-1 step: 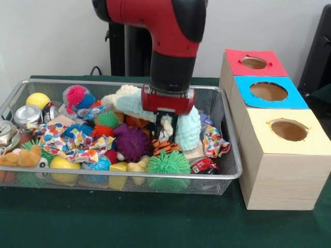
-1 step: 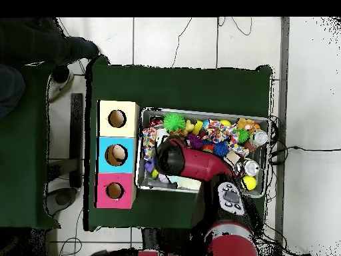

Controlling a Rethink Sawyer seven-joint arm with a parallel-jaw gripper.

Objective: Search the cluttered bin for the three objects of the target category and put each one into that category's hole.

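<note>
Gripper (image 1: 166, 125) is reaching down into the wire bin (image 1: 227, 173) at frame center, tips sitting just above the tiger-striped toy (image 1: 164, 146) and against the pale blue plush (image 1: 187, 129); can't tell whether it is open or shut, or whether it is holding anything. Purple spiky ball (image 1: 132, 142) is lying just left of the tips, green spiky ball (image 1: 166, 164) below them. Three boxes are standing right of the bin on the green surface (image 1: 103, 222), holes in the red top (image 1: 254, 62), blue top (image 1: 269, 91) and yellow top (image 1: 289, 130).

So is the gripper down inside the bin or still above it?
Inside: the gripper reaches down among the toys, below the bin's rim, next to a light blue fuzzy toy. Open or shut: cannot tell.
</note>
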